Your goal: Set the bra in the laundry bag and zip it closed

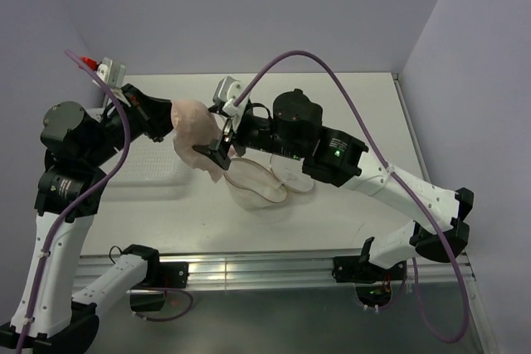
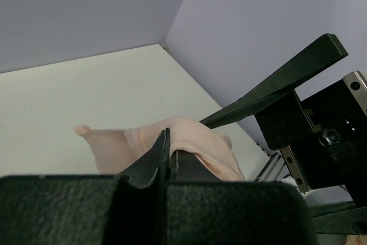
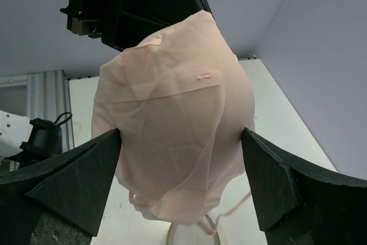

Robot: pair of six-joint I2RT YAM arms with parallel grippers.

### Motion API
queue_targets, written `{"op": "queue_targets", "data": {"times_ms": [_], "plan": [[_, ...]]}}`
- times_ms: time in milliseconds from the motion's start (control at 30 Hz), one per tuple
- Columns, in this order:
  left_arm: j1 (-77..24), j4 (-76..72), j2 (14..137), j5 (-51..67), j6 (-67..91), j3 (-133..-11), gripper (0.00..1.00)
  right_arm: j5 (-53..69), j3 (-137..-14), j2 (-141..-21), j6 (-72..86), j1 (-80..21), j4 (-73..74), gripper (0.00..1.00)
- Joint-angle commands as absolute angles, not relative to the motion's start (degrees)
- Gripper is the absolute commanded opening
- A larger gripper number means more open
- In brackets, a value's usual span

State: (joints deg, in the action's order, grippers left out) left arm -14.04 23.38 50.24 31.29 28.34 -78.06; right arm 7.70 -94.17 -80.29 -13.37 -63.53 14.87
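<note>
left gripper (image 2: 168, 156) clamped tight on the bra (image 2: 198, 142), jaws pressed together with a fold of the pink fabric pinched between them, lower centre of the left wrist view. in the top view the left gripper (image 1: 172, 120) sits upper left of centre, with the bra (image 1: 197, 132) bunched at its tip and lifted off the table (image 1: 357, 105). right gripper (image 3: 180, 139) spread wide, not gripping. the bra (image 3: 172, 96) hangs between its two fingers (image 3: 86, 170), fabric edges just touching both tips. top view has the right gripper (image 1: 217, 148) at the lower edge of the bra, centre of frame, facing the left one. black body of the left gripper fills the top of the right wrist view, above the bra. laundry bag (image 1: 259, 186) lies open on the table just below and right of the bra, centre of the top view, pinkish rim showing. bra not in it, zip not done. faint white basket (image 1: 153, 173) on the table left of the bag, below the left arm. purple cables (image 1: 332, 80) loop over both arms.
</note>
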Motion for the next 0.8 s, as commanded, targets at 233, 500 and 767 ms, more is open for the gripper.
{"op": "queue_targets", "data": {"times_ms": [233, 500, 767], "plan": [[-21.18, 20.75, 50.28, 16.97, 30.85, -76.29, 0.0, -11.84, -95.28, -81.57, -18.46, -68.91, 13.99, 1.0], [-24.25, 18.28, 50.88, 8.35, 32.87, -74.62, 0.0, -17.23, -88.94, -75.06, -18.01, -70.22, 10.45, 1.0], [-28.91, 17.75, 53.09, 5.27, 31.99, -75.58, 0.0, -18.98, -92.81, -80.77, -21.44, -69.52, 10.99, 1.0]]}}
